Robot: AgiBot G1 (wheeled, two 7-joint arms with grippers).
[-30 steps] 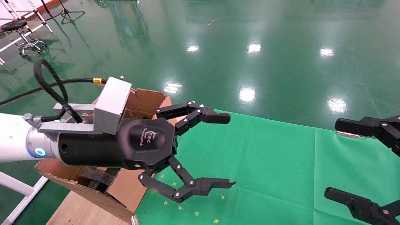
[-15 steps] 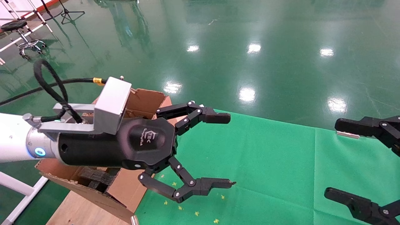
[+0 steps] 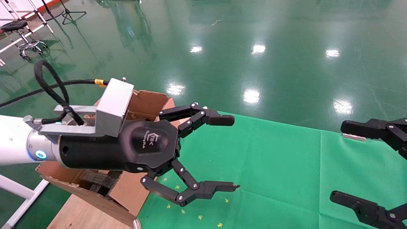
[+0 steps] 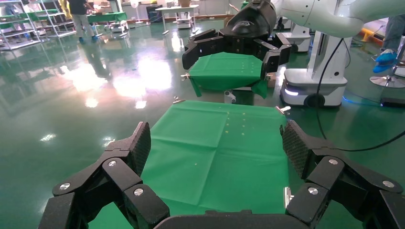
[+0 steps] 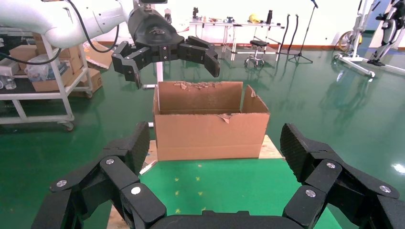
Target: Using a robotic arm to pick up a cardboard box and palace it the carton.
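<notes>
The small taped cardboard box shows in no view. The carton, large and brown with torn flaps, stands on a wooden board at the table's left end, with dark foam pieces inside. It also shows in the right wrist view. My left gripper, on the white arm with the blue ring, is open and empty, held above the carton's near corner and pointing over the green cloth. In its own view only cloth lies between the fingers. My right gripper is open and empty at the table's right side.
The wooden board lies under the carton. The green cloth carries small yellow marks. A stool and stand legs are on the shiny green floor at the far left. A cart with boxes stands behind the carton.
</notes>
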